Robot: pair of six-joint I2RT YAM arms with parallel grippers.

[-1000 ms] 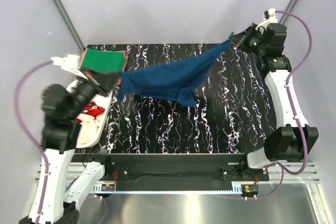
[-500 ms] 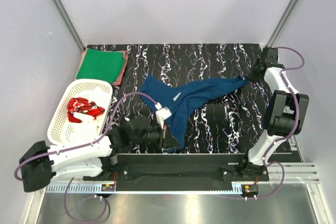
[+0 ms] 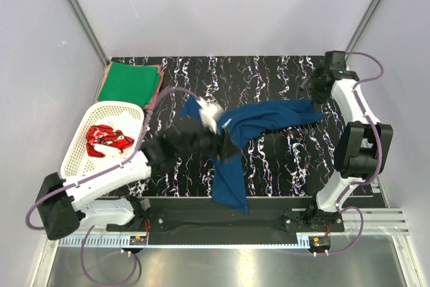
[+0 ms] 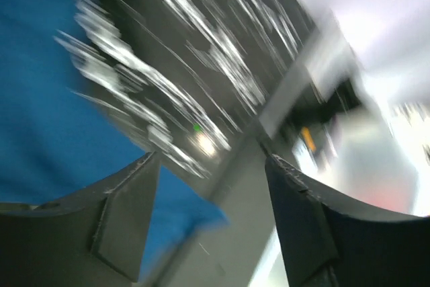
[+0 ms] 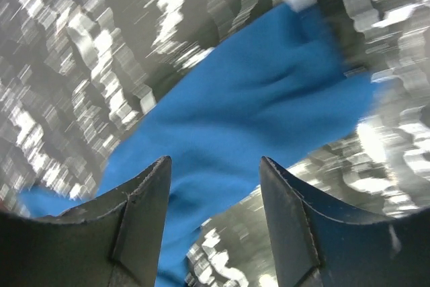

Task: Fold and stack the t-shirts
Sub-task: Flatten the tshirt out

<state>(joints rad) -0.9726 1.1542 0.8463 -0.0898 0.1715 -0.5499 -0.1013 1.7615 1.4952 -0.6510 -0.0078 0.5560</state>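
Left end effector [image 4: 209, 160] and right end effector [image 5: 215, 160] are seen spread, empty; navy tee [image 3: 269, 115] lies crumpled on counter [image 3: 289, 159], to be smoothed flat first.

A loose t-shirt [image 3: 269, 115] sprawls across the table [image 3: 289, 162]. Folded t-shirts [image 3: 127, 82] lie stacked at its far left corner; just before them stands a basket [image 3: 72, 158] holding a crumpled t-shirt [image 3: 107, 140].

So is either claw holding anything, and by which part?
Nothing. The left gripper and right gripper both stand open, empty; the blue t-shirt lies loose on the table.
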